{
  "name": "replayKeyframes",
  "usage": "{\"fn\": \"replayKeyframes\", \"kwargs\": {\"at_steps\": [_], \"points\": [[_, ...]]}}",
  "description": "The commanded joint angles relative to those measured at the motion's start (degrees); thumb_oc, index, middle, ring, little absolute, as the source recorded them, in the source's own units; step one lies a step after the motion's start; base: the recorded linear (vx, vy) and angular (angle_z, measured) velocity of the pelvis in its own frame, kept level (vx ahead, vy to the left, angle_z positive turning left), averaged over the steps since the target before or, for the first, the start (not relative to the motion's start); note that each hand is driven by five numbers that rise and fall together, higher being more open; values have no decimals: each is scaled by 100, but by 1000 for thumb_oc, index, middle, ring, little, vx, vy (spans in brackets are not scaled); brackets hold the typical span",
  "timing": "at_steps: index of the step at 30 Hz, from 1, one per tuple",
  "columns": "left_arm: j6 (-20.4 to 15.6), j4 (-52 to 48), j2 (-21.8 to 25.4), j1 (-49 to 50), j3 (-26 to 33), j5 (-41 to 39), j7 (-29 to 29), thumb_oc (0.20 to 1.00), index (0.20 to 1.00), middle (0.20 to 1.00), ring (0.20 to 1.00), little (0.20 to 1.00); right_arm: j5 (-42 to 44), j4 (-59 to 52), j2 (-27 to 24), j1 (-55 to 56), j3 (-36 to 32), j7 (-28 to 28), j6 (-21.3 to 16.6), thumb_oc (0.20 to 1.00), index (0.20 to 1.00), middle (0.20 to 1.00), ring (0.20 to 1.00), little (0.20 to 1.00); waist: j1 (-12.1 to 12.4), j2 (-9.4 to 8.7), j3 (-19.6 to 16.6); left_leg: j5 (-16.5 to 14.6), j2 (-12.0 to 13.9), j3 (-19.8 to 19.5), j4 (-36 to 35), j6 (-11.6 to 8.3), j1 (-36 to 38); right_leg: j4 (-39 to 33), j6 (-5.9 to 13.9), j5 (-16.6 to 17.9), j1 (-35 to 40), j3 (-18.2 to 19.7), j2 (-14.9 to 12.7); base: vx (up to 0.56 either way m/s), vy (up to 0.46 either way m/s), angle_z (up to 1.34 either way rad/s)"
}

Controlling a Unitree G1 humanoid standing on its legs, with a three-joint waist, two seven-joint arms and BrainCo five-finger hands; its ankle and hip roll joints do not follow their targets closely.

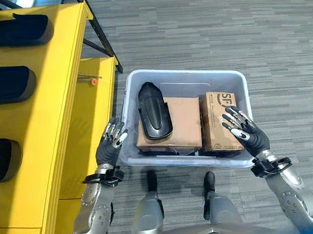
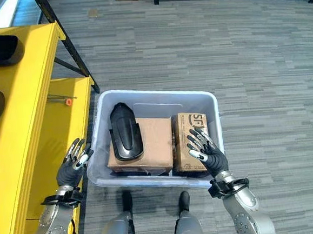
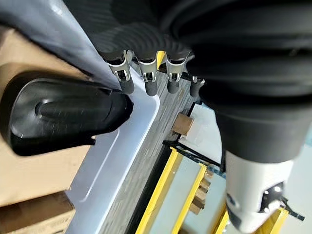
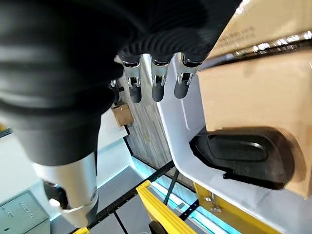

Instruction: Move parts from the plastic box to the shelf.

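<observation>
Nearest the robot, both hands hang at the near corners of the plastic box [image 1: 235,81], which sits on the grey carpet [image 1: 203,26]. The left hand [image 1: 111,144] is just outside the near left wall, fingers straight and spread, holding nothing. The right hand [image 1: 245,131] hovers over the near right corner, above the smaller cardboard box [image 1: 217,120], equally open and empty. That flanking pose suggests the robot is lining up a reach from both sides.

Inside the box, 1 black part [image 1: 154,109] lies on top of the larger cardboard box [image 1: 180,123], left of centre, raised and easy to reach.

To the left stands the yellow shelf [image 1: 60,70], where 3 similar black parts [image 1: 6,84] already sit in a row, probably marking where this one belongs.
</observation>
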Motion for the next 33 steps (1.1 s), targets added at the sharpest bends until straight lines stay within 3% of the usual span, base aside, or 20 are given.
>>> {"fn": "replayKeyframes", "kwargs": {"at_steps": [1,8,16,24,33], "points": [[-316,-457,61,91,213,245,28,1000,1000,1000,1000,1000,29,-285,-239,-220,-145,126,-161,1000,1000,1000,1000,1000,-29,-74,-185,-384,578,12,969,-112,-511,-72,279,60,202,-311,-378,37,45,-2],[-429,-444,184,-633,-36,668,335,1000,1000,1000,1000,1000,207,-319,-190,-410,30,2,-210,1000,1000,1000,1000,1000,-156,-273,37,-224,659,27,906,-172,-846,6,256,113,-220,-330,-311,16,-7,-2],[-587,-152,32,-1415,-191,1034,920,1000,1000,1000,1000,1000,323,-430,-221,-882,483,-183,-310,1000,1000,1000,1000,1000,-310,-449,436,46,842,287,645,-262,-1051,-10,208,261,-878,-46,-123,-29,-37,-19],[-938,270,-95,-1962,354,1474,1953,1000,1000,1000,1000,1000,242,-391,-182,-1110,572,-472,-536,1000,1000,1000,1000,1000,-450,-595,756,136,970,352,486,-419,-1292,-42,256,321,-1289,46,24,-6,-42,-15],[-1141,274,-16,-2342,711,1963,2640,1000,1000,1000,1000,1000,199,-383,-188,-1336,666,-575,-733,1000,1000,1000,1000,1000,-506,-671,958,209,960,285,429,-448,-1543,-61,231,399,-1537,53,61,-12,-21,-2]]}}
